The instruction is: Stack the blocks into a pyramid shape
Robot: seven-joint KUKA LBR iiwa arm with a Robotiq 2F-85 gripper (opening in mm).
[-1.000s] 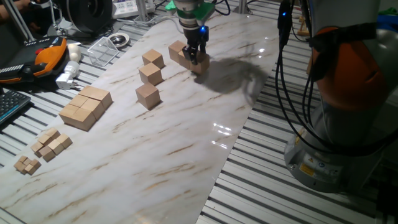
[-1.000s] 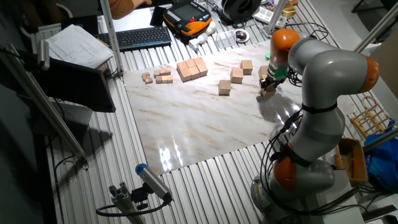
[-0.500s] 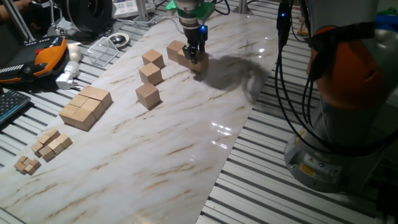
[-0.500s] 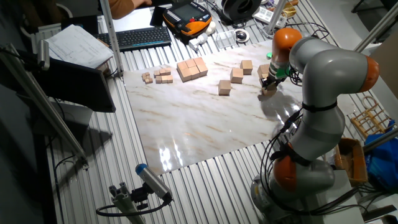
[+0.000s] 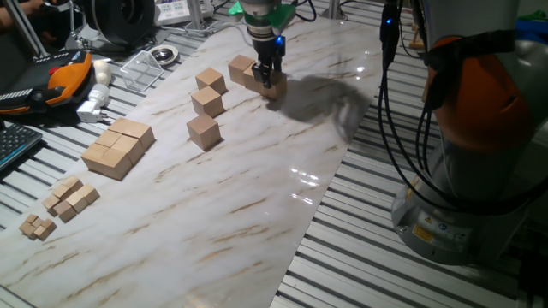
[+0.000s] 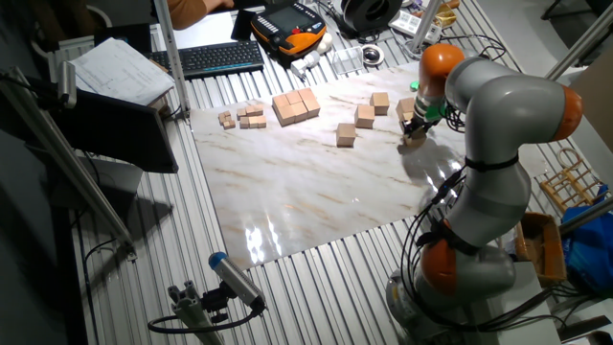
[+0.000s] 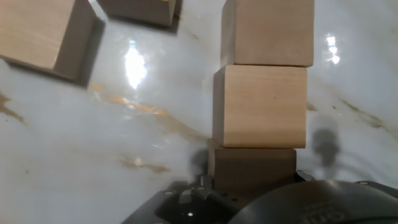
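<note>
In one fixed view my gripper (image 5: 268,75) stands low at the far side of the marble board, its fingers closed around a tan block (image 5: 275,86). Another block (image 5: 241,68) touches it on the left. Three more blocks lie apart in a line: (image 5: 211,81), (image 5: 207,101), (image 5: 204,132). The hand view shows three blocks in one touching row: the far one (image 7: 268,31), the middle one (image 7: 261,106), and the shadowed one (image 7: 252,168) at the gripper. Two loose blocks (image 7: 43,34) (image 7: 140,7) lie at the upper left. The other fixed view shows the gripper (image 6: 414,131) by the board's right edge.
A flat slab of joined cubes (image 5: 118,147) lies at the left of the board, with tiny cubes (image 5: 68,198) (image 5: 38,226) nearer the front. A white tool (image 5: 92,103) and a clear tray (image 5: 145,68) lie off the board's left edge. The arm's base (image 5: 479,128) stands at the right.
The gripper and the blocks at it have shifted slightly to the left and away. The three loose blocks and the slab have not moved.
</note>
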